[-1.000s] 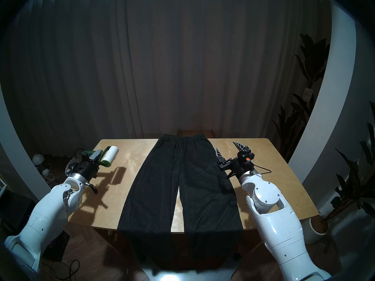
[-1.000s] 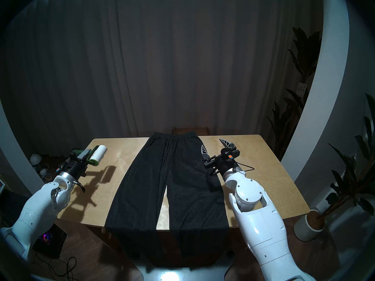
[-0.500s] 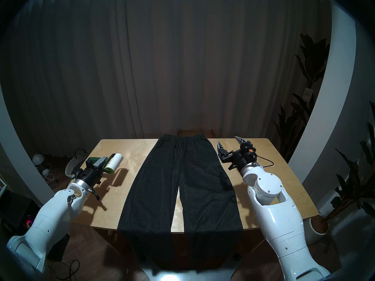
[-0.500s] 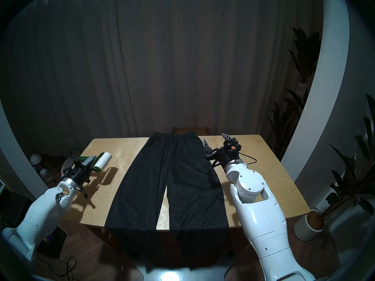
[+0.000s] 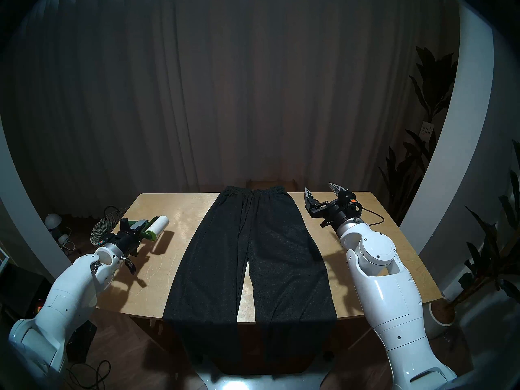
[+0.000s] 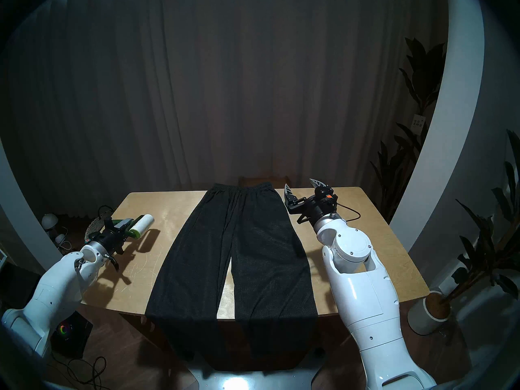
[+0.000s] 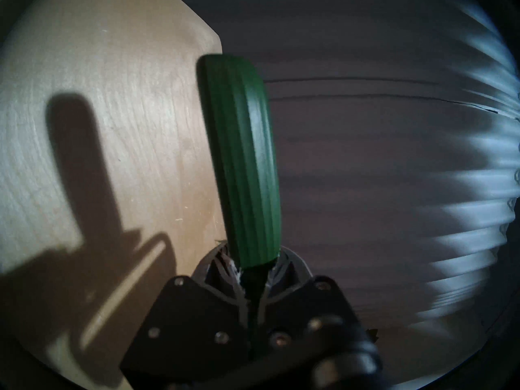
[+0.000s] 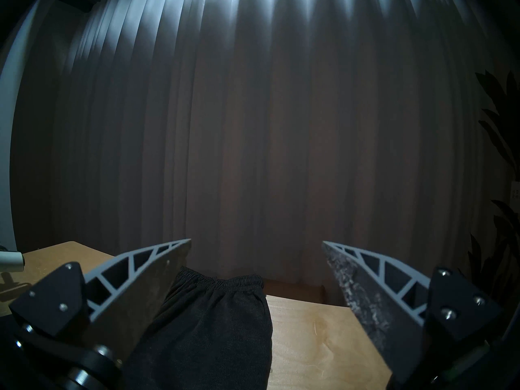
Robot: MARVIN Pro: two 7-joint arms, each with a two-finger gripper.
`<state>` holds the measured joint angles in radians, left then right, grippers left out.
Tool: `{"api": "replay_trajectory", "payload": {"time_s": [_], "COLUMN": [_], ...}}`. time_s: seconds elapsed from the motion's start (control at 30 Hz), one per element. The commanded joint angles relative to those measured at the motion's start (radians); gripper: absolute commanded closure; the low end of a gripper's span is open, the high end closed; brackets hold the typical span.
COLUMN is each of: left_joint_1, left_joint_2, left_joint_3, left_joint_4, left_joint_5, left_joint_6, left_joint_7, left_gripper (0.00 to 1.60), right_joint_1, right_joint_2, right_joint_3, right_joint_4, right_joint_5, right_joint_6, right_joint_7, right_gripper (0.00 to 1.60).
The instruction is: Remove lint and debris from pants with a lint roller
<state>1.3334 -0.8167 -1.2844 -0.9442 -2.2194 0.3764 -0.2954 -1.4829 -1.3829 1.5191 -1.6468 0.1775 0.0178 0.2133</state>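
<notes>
We held the lint roller in our left gripper, low over the left part of the bench, its white roll pointing toward the pants but well apart from them. The pants lay flat down the middle of the bench, waistband at the far edge and both legs hanging off the near edge. We could make out no lint or debris on the dark cloth; if any was there, it was too small to tell in this dim light.

As we judged it, the step in hand was carrying the roller across to the fabric. To do that well, we would have set the roll flat on the cloth, its axis across the leg, and rolled with light, even pressure along the leg, so the thin fabric neither bunched nor slid off the bench.

In the left wrist view the left jaws were pinching the dark green handle near its base. The right gripper hung above the far right of the bench beside the waistband, its jaws spread wide, holding and touching nothing.
</notes>
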Motion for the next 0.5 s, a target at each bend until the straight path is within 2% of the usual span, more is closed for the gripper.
{"api": "replay_trajectory", "payload": {"time_s": [0.0, 0.23, 0.33, 0.4, 0.43, 0.47], "left_joint_1": [-0.063, -0.072, -0.083, -0.087, -0.087, -0.088], "left_joint_2": [-0.028, -0.058, -0.052, -0.040, -0.047, -0.034], "left_joint_3": [-0.006, -0.063, -0.060, -0.044, -0.054, -0.036], "left_joint_4": [0.016, 0.035, 0.047, 0.049, 0.048, 0.042], "left_joint_5": [-0.010, -0.146, -0.162, -0.130, -0.154, -0.112], "left_joint_6": [0.026, 0.124, 0.114, 0.096, 0.089, 0.059], "left_joint_7": [-0.025, 0.034, 0.089, 0.099, 0.129, 0.132], "left_gripper": [1.60, 1.60, 1.60, 1.60, 1.60, 1.60], "right_joint_1": [0.030, 0.033, 0.034, 0.032, 0.032, 0.032], "right_joint_2": [0.002, 0.006, 0.009, 0.010, 0.009, 0.009], "right_joint_3": [0.004, 0.007, 0.005, 0.003, 0.004, 0.004], "right_joint_4": [-0.013, -0.007, -0.004, -0.002, -0.002, -0.001], "right_joint_5": [-0.002, -0.006, -0.011, -0.016, -0.018, -0.020], "right_joint_6": [-0.018, -0.020, -0.026, -0.033, -0.034, -0.036], "right_joint_7": [0.003, 0.009, 0.015, 0.016, 0.017, 0.017], "right_gripper": [0.00, 0.00, 0.00, 0.00, 0.00, 0.00]}}
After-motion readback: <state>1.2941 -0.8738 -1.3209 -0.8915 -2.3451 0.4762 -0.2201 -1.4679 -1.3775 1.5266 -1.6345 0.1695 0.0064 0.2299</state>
